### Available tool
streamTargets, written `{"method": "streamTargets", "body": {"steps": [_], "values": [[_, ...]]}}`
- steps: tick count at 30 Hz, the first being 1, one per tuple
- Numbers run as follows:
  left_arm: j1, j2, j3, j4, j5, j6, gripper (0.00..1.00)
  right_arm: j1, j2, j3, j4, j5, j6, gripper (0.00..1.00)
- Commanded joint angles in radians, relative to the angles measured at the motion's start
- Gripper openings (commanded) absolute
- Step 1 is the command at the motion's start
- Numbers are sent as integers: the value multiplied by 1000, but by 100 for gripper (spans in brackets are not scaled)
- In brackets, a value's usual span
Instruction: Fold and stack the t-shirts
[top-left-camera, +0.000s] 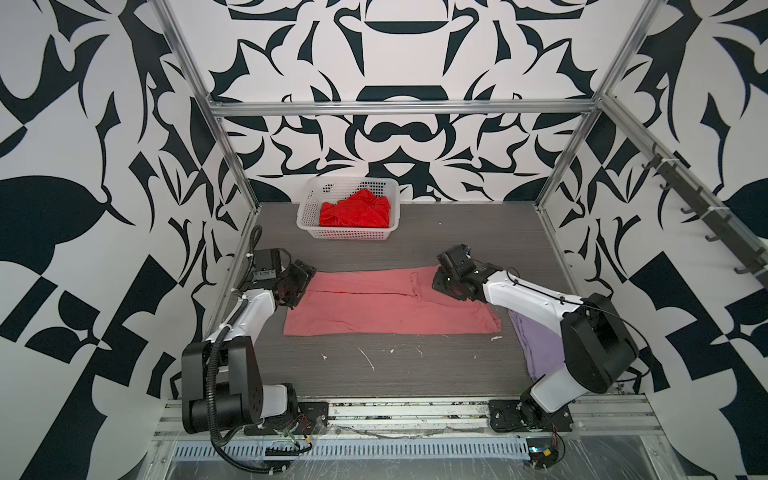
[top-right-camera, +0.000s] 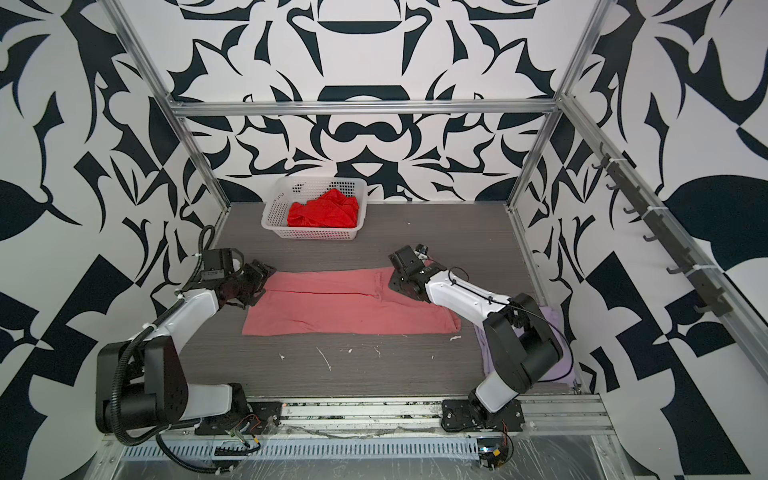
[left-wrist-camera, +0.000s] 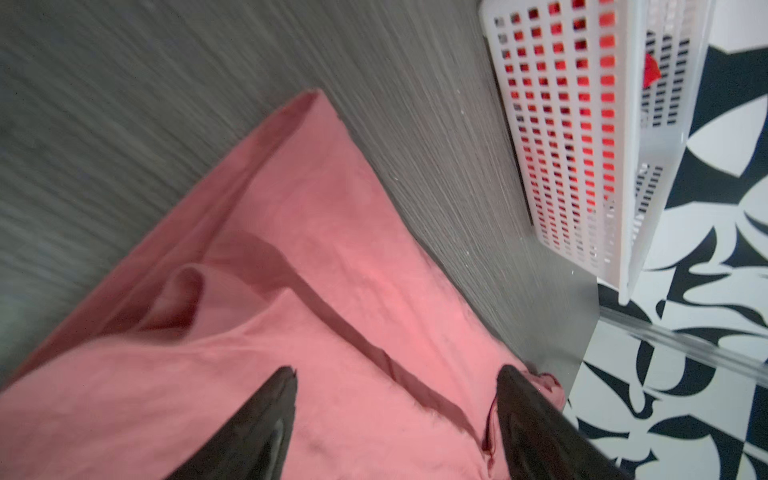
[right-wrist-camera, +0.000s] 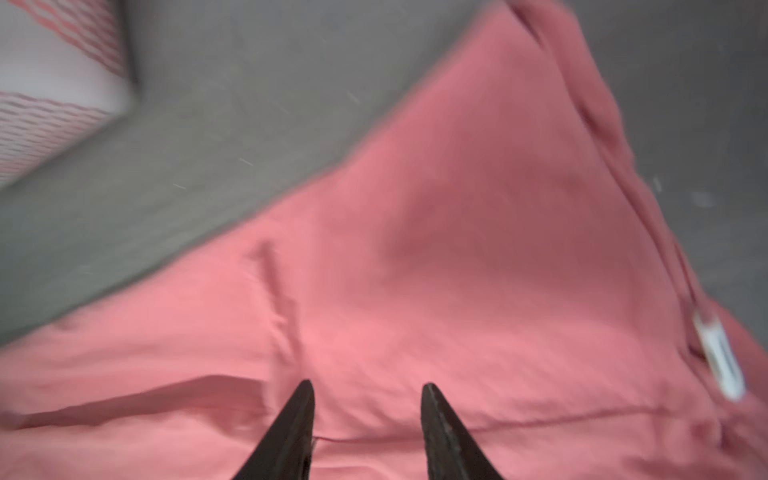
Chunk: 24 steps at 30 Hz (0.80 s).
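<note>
Here's the salmon-pink cotton t-shirt (top-left-camera: 390, 307), lying flat across the middle of the grey wood-grain surface (top-left-camera: 374, 374). It is folded lengthwise into a long band, with a fold line running along it in both top views (top-right-camera: 349, 307).

At its left end sits the left end effector (top-left-camera: 297, 284). The left wrist view shows it well: the two dark fingers (left-wrist-camera: 266, 419) are spread wide with pink cloth (left-wrist-camera: 332, 249) beneath them and nothing pinched between.

Over at the right end the right end effector (top-left-camera: 440, 282) is low above the shirt. Its fingers (right-wrist-camera: 291, 432) stand parted too, a narrower gap, and the fabric (right-wrist-camera: 457, 249) lies loose under them, not gripped.

A small white neck label (right-wrist-camera: 719, 357) shows on the pink shirt near that end effector, but it's too blurred to read any writing.

The pale lavender t-shirt (top-left-camera: 536, 345) lies near the right edge of the surface, partly hidden under the right arm. It sits just beside the pink shirt's right end, and I can't tell whether they touch.

At the back there's the white plastic lattice basket (top-left-camera: 345, 233) with the bright red t-shirt (top-left-camera: 355, 214) crumpled inside it, well apart from the pink one. The red shows through the basket's holes (left-wrist-camera: 631, 145) in the left wrist view.

A sticker sits on the left arm's wrist housing, too small to read
</note>
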Motion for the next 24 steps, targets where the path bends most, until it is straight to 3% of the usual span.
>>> {"method": "streamTargets", "body": {"steps": [1,6,15,20,24], "values": [[-23,47,4,-3,-17,14,79,-2,-37,-82,82,-1,135,47],[-30,114,-16,36,-42,-5,79,-7,-9,-149,195,0,226,47],[-30,174,-78,24,-14,-57,80,-116,210,-21,267,-78,270,47],[-53,155,-168,32,-1,-163,80,-202,342,110,278,-144,214,47],[-156,121,-240,34,2,-263,80,-274,469,294,261,-242,86,46]]}}
